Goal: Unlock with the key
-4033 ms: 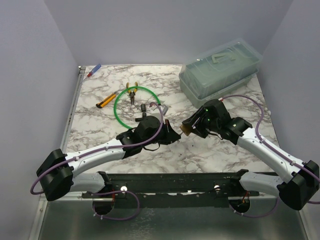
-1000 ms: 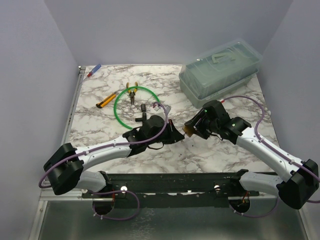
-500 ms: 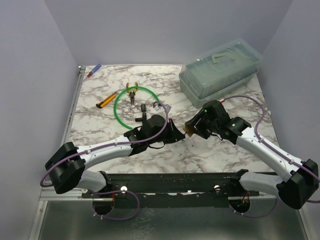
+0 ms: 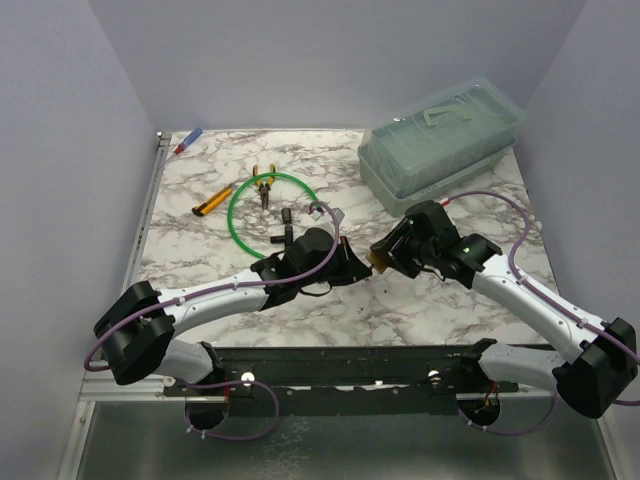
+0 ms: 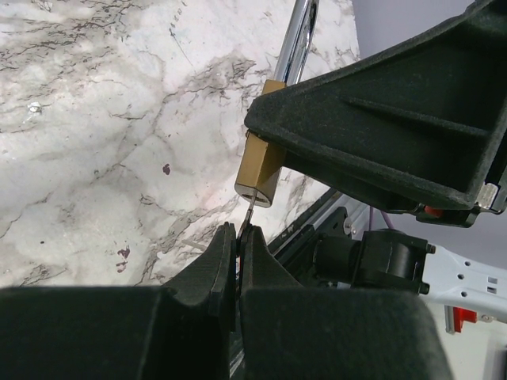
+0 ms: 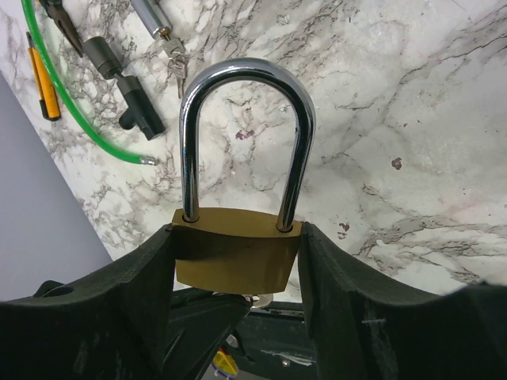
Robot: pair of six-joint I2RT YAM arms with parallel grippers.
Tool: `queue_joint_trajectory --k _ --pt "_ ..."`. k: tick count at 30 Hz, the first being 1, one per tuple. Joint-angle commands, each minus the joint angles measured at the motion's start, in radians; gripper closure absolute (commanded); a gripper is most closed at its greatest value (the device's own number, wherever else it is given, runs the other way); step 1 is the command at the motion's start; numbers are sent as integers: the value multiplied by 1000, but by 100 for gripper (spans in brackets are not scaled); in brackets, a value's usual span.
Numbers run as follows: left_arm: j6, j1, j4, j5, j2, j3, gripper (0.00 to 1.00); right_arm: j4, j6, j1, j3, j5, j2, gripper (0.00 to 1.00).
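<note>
A small brass padlock (image 6: 234, 257) with a closed chrome shackle (image 6: 245, 71) hangs above the marble table, and my right gripper (image 6: 238, 237) is shut on its body from both sides. My left gripper (image 5: 238, 231) is shut on the key (image 5: 249, 212), a thin silver blade. The key's tip meets the keyhole in the padlock's (image 5: 261, 170) bottom face. In the top view the left gripper (image 4: 358, 268) and the right gripper (image 4: 385, 258) meet tip to tip over the table's middle, with the padlock (image 4: 375, 262) between them.
A green cable loop (image 4: 270, 215) lies at the back left with pliers (image 4: 264, 186), an orange cutter (image 4: 212, 200) and a black lock piece (image 4: 284, 216). A clear plastic box (image 4: 440, 140) stands at the back right. A marker (image 4: 188, 140) lies in the far left corner.
Since four seconds ago my left gripper has moved right with the key until it meets the padlock. Over the last second both arms have barely shifted.
</note>
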Motion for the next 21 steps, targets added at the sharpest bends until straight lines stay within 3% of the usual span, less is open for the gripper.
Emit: queue_joint_trajectory --k 1,21 --pt "10 -5 34 -24 19 39 100 72 10 7 8 -30 -2 100" --pt "-1 7 89 -44 19 41 100 109 -18 7 5 -68 0 100"
